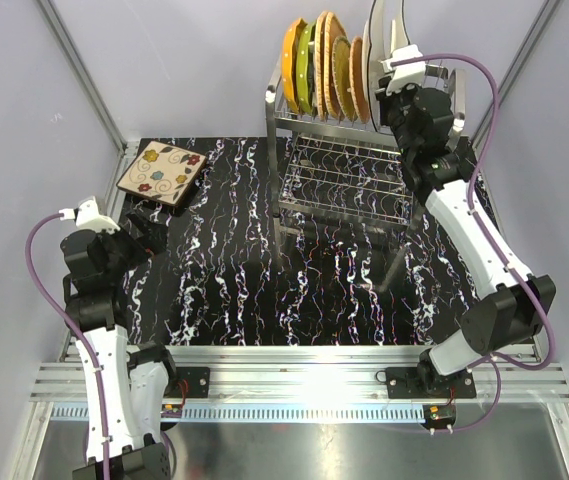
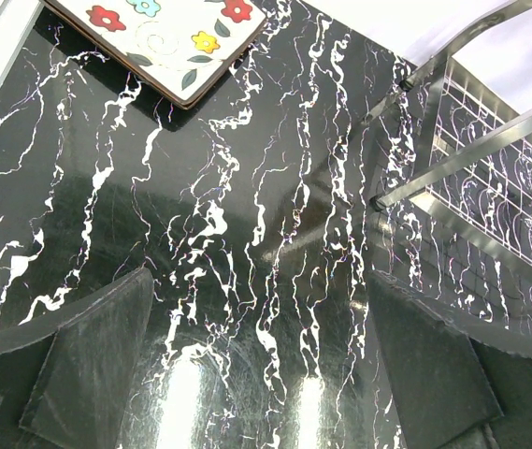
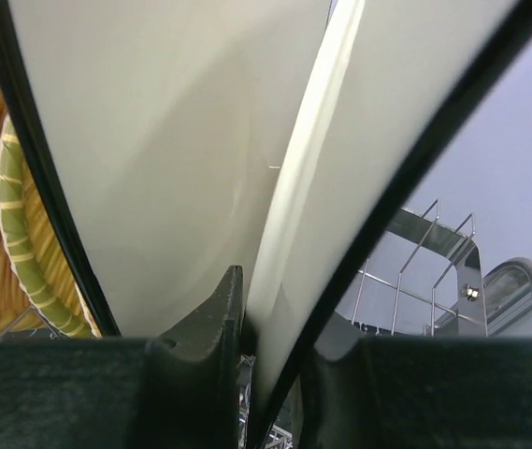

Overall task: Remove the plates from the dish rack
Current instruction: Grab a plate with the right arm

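Observation:
The steel wire dish rack (image 1: 344,170) stands at the back right. Upright in its top tier are an orange plate (image 1: 291,62), a green one (image 1: 305,68), wicker ones (image 1: 336,65) and two white plates. My right gripper (image 1: 401,72) is at the rack's right end, shut on the edge of the rightmost white plate (image 1: 405,25). In the right wrist view the fingers (image 3: 219,327) pinch that black-rimmed white plate (image 3: 387,122), with the other white plate (image 3: 153,140) just left of it. A square floral plate (image 1: 161,172) lies flat at the back left. My left gripper (image 1: 152,235) hangs open over the table.
The rack's lower tier (image 1: 342,185) holds nothing I can see. In the left wrist view the floral plate (image 2: 167,37) lies ahead to the left and the rack's legs (image 2: 452,159) to the right. Metal frame posts (image 1: 84,80) border the marbled black table (image 1: 234,280).

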Robot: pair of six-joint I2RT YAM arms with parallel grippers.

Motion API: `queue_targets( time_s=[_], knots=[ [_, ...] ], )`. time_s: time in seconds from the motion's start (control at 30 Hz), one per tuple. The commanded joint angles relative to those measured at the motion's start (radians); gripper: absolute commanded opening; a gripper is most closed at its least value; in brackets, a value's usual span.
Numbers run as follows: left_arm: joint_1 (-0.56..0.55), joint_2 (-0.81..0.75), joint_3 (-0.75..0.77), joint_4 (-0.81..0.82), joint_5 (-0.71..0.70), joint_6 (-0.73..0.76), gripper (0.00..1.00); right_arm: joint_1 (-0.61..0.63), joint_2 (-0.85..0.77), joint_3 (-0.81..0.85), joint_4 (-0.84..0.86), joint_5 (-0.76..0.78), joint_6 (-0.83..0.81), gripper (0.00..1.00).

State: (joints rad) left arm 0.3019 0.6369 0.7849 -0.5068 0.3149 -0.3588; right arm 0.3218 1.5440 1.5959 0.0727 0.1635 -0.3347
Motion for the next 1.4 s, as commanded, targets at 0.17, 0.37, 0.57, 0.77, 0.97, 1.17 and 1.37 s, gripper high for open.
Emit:
queue_targets(
  time_s=[0.17, 0.37, 0.57, 0.77, 0.97, 1.17, 1.37],
  knots=[
    [0.0, 0.003, 0.048, 0.019, 0.029, 0.006, 0.99, 0.003, -0.042, 0.214, 0.147, -0.09, 0.013, 0.0],
    [0.0, 0.003, 0.051, 0.021, 0.032, 0.003, 0.99, 0.002, -0.035, 0.259, 0.142, -0.091, 0.016, 0.0],
    [0.0, 0.009, 0.062, 0.027, 0.041, -0.005, 0.99, 0.003, -0.039, 0.289, 0.145, -0.096, 0.002, 0.0],
    [0.0, 0.02, 0.077, 0.036, 0.064, -0.023, 0.99, 0.003, -0.056, 0.297, 0.154, -0.107, -0.018, 0.0],
    [0.002, 0.029, 0.088, 0.048, 0.081, -0.042, 0.99, 0.003, -0.071, 0.286, 0.154, -0.105, -0.027, 0.0],
    [0.0, 0.03, 0.097, 0.044, 0.098, -0.048, 0.99, 0.002, -0.074, 0.294, 0.177, -0.094, -0.059, 0.0],
    [0.002, 0.035, 0.103, 0.047, 0.11, -0.065, 0.99, -0.009, -0.073, 0.317, 0.182, -0.082, -0.078, 0.0]
  ],
)
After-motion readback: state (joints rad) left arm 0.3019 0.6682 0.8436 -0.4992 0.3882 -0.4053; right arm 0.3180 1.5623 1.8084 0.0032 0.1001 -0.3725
